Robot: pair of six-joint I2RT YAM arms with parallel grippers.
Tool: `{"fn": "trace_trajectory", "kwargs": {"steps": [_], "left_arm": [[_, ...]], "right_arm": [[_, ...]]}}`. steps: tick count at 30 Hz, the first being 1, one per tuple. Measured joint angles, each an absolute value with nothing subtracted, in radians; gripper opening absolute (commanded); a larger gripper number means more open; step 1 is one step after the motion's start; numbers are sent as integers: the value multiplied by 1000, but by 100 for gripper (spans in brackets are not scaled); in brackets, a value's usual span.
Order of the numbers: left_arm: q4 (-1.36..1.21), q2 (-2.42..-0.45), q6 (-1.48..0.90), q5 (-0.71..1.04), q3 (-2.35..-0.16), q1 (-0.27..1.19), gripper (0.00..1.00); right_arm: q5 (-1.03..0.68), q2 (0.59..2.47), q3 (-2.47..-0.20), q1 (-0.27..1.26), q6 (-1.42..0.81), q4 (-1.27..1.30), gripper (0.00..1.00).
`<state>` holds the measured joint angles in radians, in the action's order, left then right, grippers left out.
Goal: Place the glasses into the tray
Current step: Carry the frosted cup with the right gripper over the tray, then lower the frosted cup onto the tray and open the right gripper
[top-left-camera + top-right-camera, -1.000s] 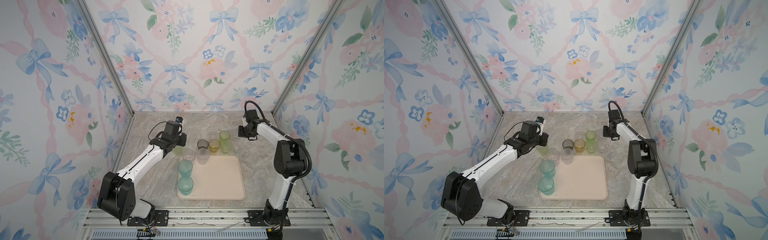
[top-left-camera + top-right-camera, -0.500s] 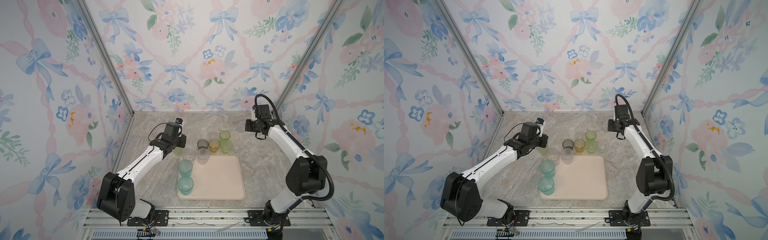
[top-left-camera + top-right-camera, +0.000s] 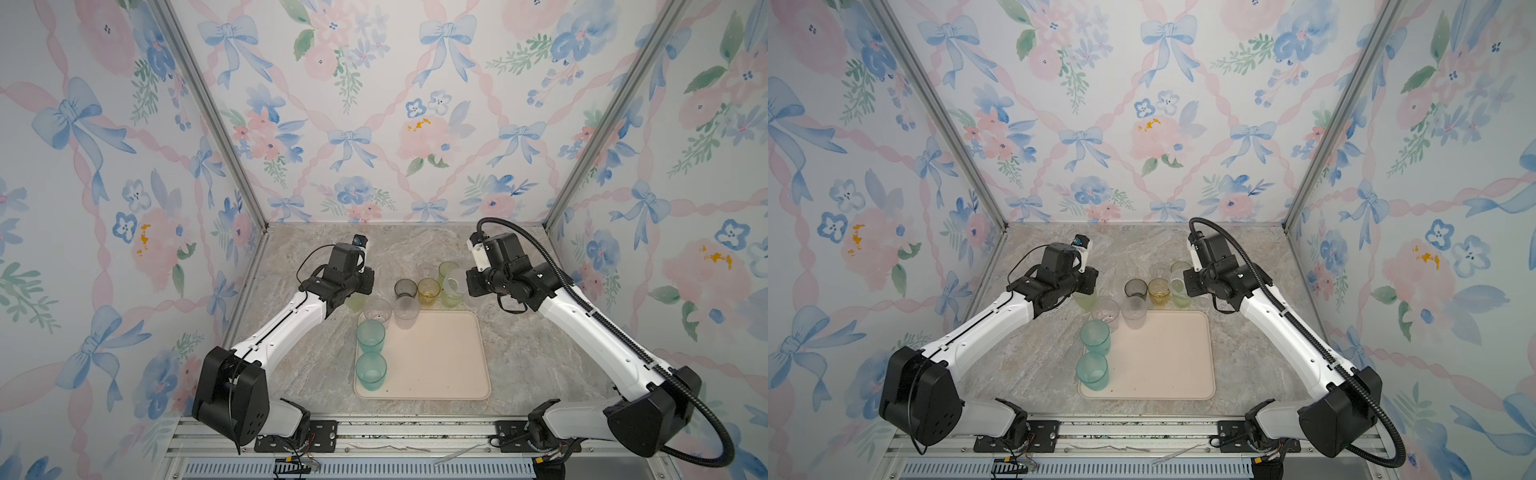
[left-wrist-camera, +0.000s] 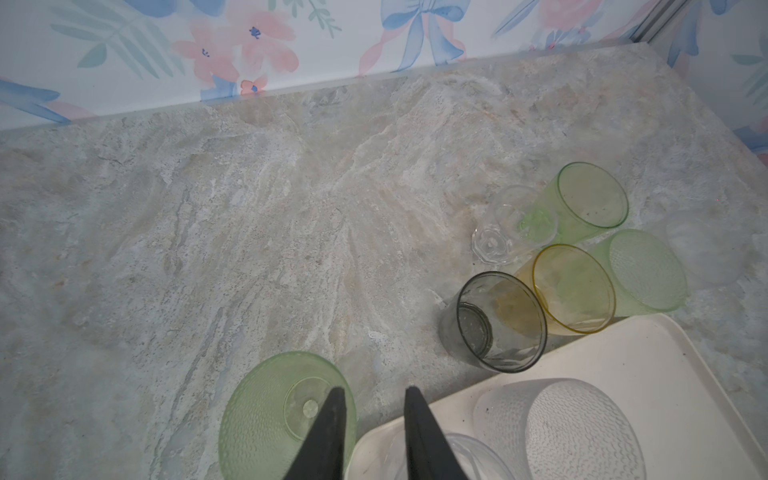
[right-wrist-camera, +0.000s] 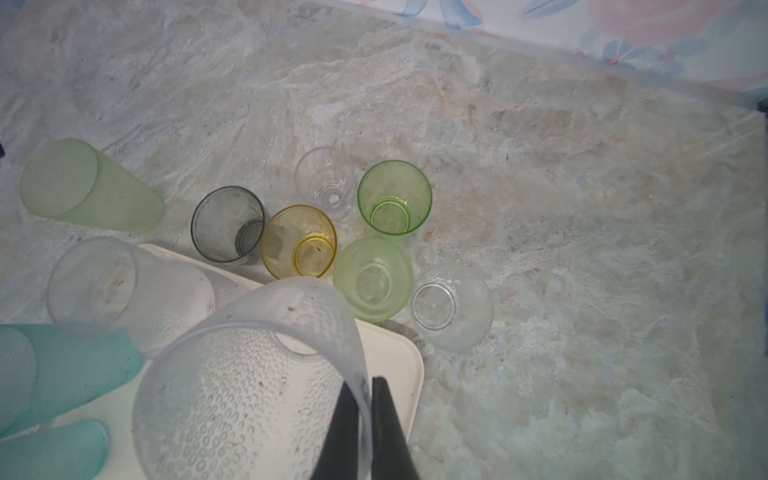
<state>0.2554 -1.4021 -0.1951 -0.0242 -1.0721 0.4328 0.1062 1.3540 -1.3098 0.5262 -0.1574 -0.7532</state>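
The cream tray lies at the table's middle front. On its left side stand two teal glasses and two frosted clear ones. Behind it on the table are a smoky grey, an amber, a tiny clear and yellow-green glasses. My right gripper is shut on the wall of a frosted clear tumbler, held tilted above the tray's far right corner. My left gripper is open and empty, just above an upright yellow-green tumbler beside the tray's far left corner.
An upright clear tumbler stands on the marble table just beyond the tray's far right corner. Flowered walls close the table in at the back and both sides. Bare marble lies right of the tray.
The right arm's elbow has swung out to the right and its gripper has come forward toward the tray's far right corner. The left arm has hardly moved.
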Motion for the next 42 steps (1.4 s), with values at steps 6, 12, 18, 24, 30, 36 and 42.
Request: {"fn": "trace_trajectory", "kwargs": {"steps": [6,12,18,24,30,36,42], "left_arm": [[249,-1407,-195,-18,-1121,463,28],[248,-1424,-195,-18,-1137,477,28],[248,-1428,-195,-19,-1137,477,28],[248,-1439,-195,-19,-1137,477,28],[248,-1440,-195,-19,-1137,477,28],[248,-1447,-194,-23,-1137,477,29],[248,-1447,-191,-30,-1137,477,29]], "right_arm": [[109,1430,-1288,618,-184,-775,1],[98,1531,-1288,639,-199,-774,1],[80,1603,-1288,639,-202,-771,1],[62,1659,-1288,639,-202,-767,1],[53,1723,-1303,639,-202,-768,1],[52,1751,-1324,642,-201,-768,1],[54,1762,-1338,642,-199,-767,1]]}}
